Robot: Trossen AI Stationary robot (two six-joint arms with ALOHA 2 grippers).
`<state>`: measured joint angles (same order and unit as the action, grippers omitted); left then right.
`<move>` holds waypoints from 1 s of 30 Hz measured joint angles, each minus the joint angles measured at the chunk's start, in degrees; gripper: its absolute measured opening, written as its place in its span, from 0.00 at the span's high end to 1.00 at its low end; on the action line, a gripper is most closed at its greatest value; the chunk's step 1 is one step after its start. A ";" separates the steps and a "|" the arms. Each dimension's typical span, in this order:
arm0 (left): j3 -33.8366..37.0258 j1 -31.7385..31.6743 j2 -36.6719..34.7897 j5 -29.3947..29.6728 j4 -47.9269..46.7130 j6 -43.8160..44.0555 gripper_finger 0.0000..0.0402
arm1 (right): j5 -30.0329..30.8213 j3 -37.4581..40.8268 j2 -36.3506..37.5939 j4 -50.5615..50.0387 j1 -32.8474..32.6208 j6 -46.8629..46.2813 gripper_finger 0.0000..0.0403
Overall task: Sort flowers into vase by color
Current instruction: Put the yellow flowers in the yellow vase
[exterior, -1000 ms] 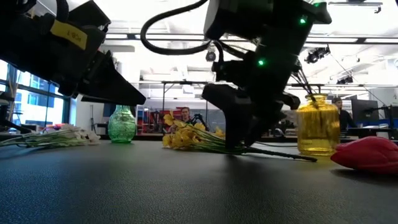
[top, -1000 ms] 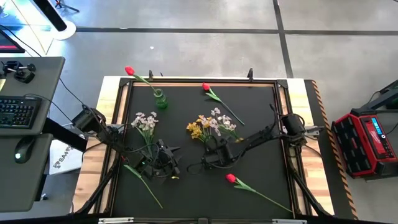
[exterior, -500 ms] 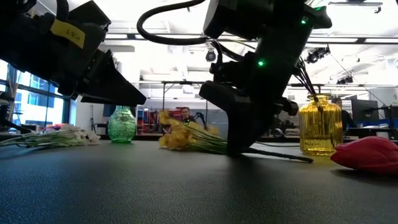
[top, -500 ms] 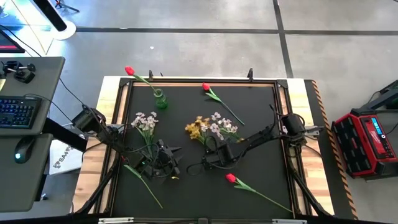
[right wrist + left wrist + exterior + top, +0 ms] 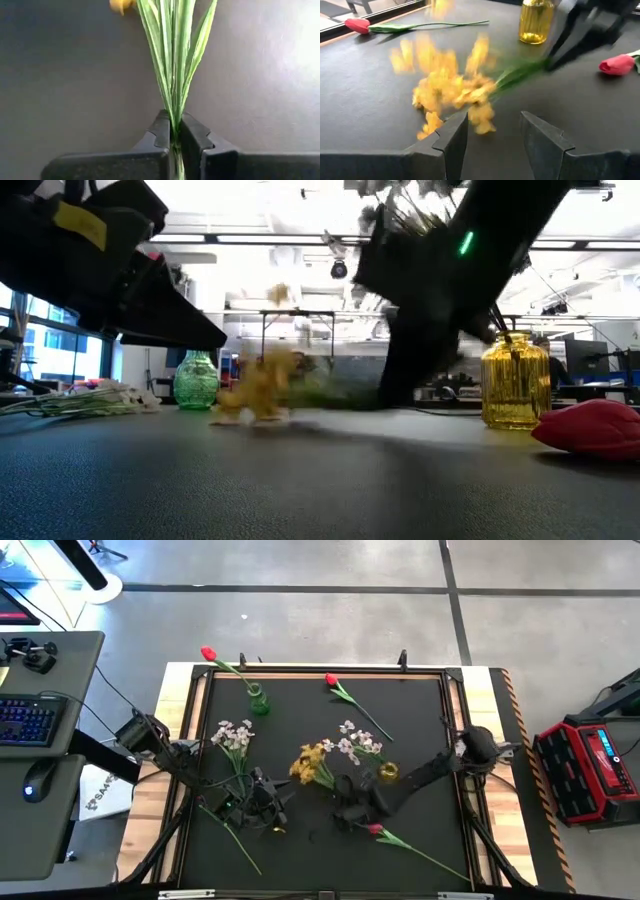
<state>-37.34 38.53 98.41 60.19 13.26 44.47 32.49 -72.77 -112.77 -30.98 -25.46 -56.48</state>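
Your right gripper [image 5: 174, 137] is clamped on the green stems of the yellow bunch [image 5: 310, 762], near the mat's centre toward 5 o'clock, blossoms trailing toward 10 o'clock. Keep the pinch low on the stems and lift until the blossoms clear the mat [image 5: 420, 720], then swing the stem ends over the yellow vase [image 5: 388, 772] just beside you at 1 o'clock; the bundle is floppy, so go slowly. Your left gripper [image 5: 492, 142] waits near 7 o'clock, jaws apart and empty.

The yellow vase already holds white flowers. Farther off at 11 o'clock, the green vase [image 5: 258, 700] already holds a red tulip.
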 joint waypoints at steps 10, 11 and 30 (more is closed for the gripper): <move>0.00 0.58 0.00 0.54 0.07 -0.02 0.59 | 26.97 -0.13 14.45 -5.54 -14.26 3.33 1.00; 0.00 0.58 0.00 0.54 0.07 -0.02 0.59 | 30.09 -0.01 15.42 -6.87 -16.25 3.10 1.00; -0.02 -0.44 0.00 2.11 1.67 -0.09 0.59 | 57.48 28.92 26.21 -4.07 -33.82 -28.48 1.00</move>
<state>-37.36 38.09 98.41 62.30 14.93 44.38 89.97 -43.85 -86.56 -35.05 -59.28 -84.97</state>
